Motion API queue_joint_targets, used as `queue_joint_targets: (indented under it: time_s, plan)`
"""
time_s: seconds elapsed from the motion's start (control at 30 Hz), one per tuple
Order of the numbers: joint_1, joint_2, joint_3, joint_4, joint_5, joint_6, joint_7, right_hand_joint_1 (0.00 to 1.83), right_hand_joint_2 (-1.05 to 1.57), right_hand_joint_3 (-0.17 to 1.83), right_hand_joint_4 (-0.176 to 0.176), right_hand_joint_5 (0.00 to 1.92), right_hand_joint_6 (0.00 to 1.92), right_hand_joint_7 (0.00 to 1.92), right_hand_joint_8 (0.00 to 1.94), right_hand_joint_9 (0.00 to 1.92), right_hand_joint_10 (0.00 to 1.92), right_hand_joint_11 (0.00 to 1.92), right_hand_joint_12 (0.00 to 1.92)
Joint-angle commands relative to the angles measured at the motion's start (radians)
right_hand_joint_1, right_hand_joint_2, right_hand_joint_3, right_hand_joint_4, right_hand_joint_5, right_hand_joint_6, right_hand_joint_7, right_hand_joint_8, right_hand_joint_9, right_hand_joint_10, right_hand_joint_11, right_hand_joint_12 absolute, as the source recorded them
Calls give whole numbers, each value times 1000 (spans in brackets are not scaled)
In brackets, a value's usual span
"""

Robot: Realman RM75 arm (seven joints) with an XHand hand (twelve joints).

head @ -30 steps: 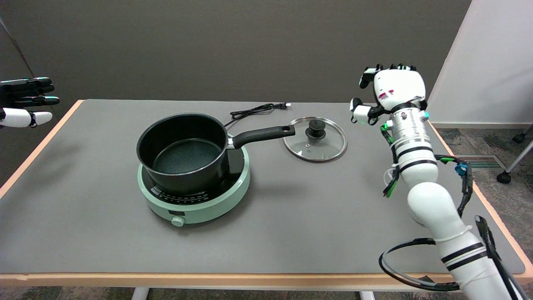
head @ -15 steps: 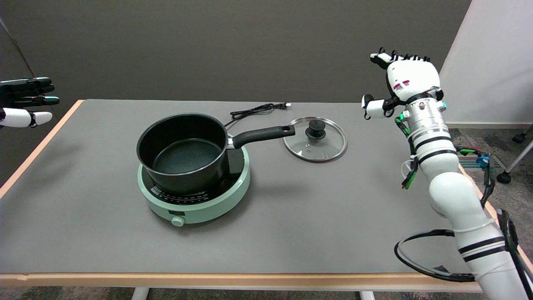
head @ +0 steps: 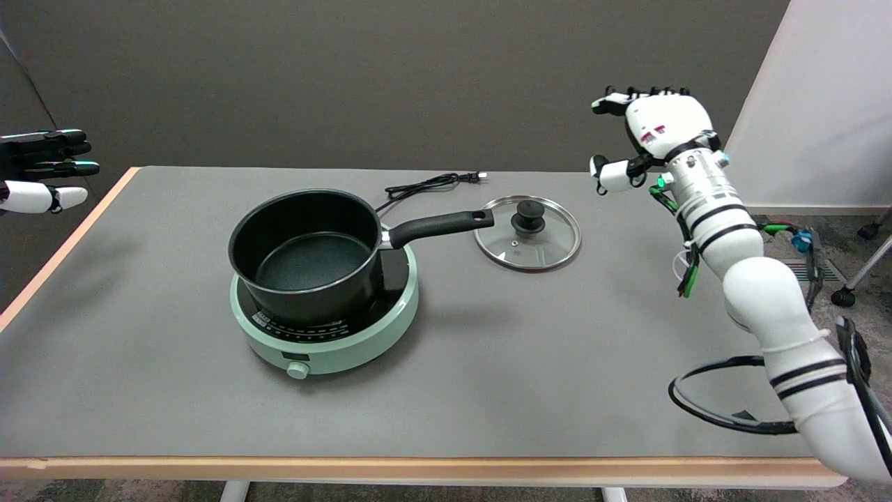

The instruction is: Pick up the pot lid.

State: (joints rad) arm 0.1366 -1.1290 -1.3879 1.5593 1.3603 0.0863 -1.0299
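At the upper right of the frame, the right hand (head: pixel 658 129) hangs in the air above the table (head: pixel 488 390), fingers apart and empty, well clear of the pot lid (head: pixel 527 233). This looks like the approach step, with no contact made. The lid lies flat right of centre, just beside the tip of the pot (head: pixel 306 254) handle, its black knob (head: pixel 528 212) pointing up. Being round, it has no long axis. The next move likely calls for carrying the hand left and down over the knob, then closing around it.
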Motion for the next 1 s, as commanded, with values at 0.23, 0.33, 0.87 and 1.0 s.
queue_joint_targets:
  time_s: [0.23,0.33,0.87,1.0]
  plan:
    - [245,37,-273,-239,3,-89,58,789,591,1002,144,499,240,635,194,657,480,522,1081]
    - [245,37,-299,-239,3,-91,85,786,590,1000,144,498,239,639,199,659,482,522,1080]
    - [287,21,-366,-353,49,-115,92,747,524,958,119,381,161,556,174,610,386,504,1096]
    - [289,16,-375,-371,49,-121,92,720,515,946,120,380,162,546,173,601,379,503,1097]
